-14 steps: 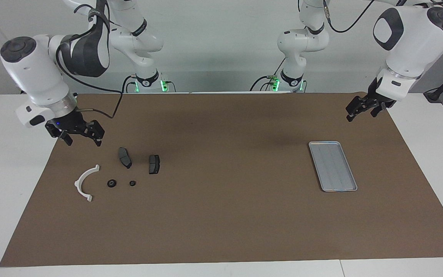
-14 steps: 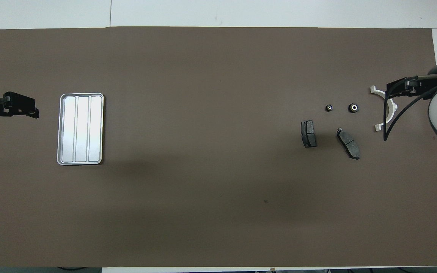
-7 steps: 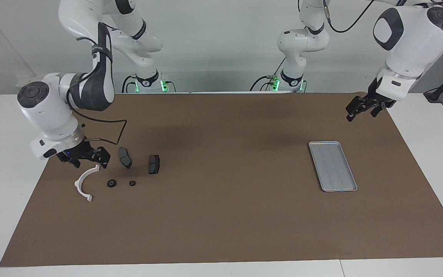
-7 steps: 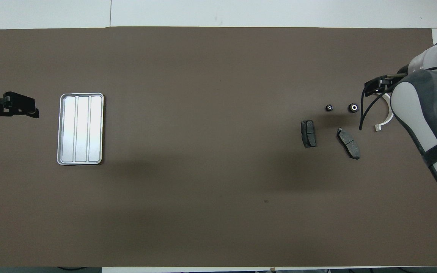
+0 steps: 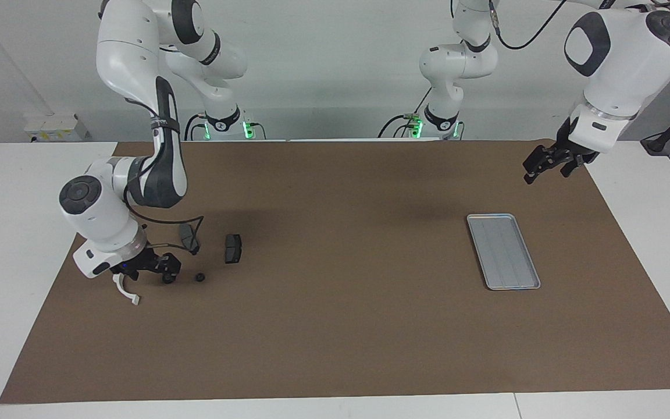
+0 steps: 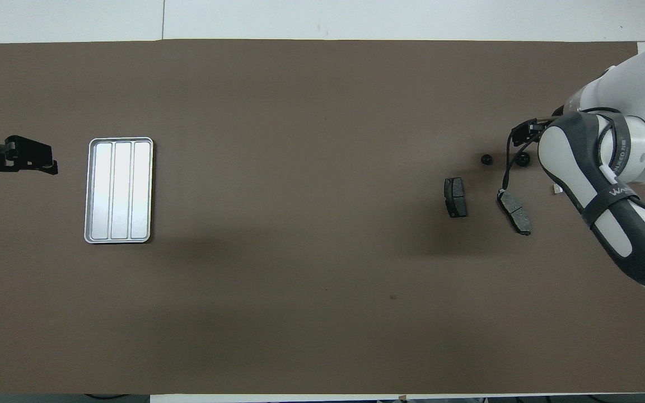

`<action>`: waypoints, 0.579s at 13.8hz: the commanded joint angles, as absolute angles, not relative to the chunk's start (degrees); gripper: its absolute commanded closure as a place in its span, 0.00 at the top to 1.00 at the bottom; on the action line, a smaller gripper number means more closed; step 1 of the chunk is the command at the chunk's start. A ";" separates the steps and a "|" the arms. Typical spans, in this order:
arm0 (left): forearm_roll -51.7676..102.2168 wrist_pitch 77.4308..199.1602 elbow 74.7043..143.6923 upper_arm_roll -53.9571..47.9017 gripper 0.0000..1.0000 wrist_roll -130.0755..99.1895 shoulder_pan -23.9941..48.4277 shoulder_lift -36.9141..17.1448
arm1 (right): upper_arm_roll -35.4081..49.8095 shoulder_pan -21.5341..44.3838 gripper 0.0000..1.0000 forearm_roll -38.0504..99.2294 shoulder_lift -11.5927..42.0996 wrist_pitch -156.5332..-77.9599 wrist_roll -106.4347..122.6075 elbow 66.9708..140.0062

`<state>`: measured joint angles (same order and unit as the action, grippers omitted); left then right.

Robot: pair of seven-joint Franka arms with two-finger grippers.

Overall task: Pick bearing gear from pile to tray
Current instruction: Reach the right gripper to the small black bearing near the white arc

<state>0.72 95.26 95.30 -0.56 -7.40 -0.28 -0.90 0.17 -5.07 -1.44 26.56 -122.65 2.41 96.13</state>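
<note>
The pile lies toward the right arm's end of the table. It holds two dark brake pads point(image 5: 232, 248) point(image 6: 514, 211), a white arc bracket point(image 5: 127, 293) and two small black round pieces. My right gripper point(image 5: 148, 273) is low over the bracket, open, with one finger right beside the larger round piece point(image 5: 167, 280) point(image 6: 522, 160). The smaller round piece point(image 5: 200, 277) point(image 6: 487, 160) lies apart from it. The silver tray point(image 5: 503, 251) point(image 6: 119, 190) is empty at the left arm's end. My left gripper point(image 5: 546, 164) point(image 6: 27, 159) waits open in the air beside the tray.
A brown mat point(image 5: 335, 326) covers the table, with white table edge around it. The right arm's forearm point(image 6: 597, 184) and its cable hang over the bracket and the nearer brake pad point(image 5: 186, 235).
My right arm has swung down and toward the pile, from above the mat's edge to low over the bracket and the larger round piece. The left arm has not moved.
</note>
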 commanded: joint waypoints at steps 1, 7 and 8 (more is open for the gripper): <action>0.00 95.19 96.68 -0.44 1.00 -7.47 0.26 0.44 | 0.44 -5.19 0.97 -1.41 26.28 -123.05 3.60 97.21; 0.00 95.27 97.29 -0.35 1.00 -7.29 0.35 0.62 | 0.44 -5.36 0.97 -1.32 25.14 -123.84 6.94 101.86; 0.00 95.36 97.82 -0.35 1.00 -7.21 0.35 0.88 | 0.44 -5.45 0.97 -1.32 24.96 -123.92 6.94 102.39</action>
<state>0.72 95.21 95.61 -0.82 -7.40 -0.22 -0.90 0.18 -4.87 -1.44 26.65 -122.68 5.37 99.77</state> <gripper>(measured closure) 0.000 0.000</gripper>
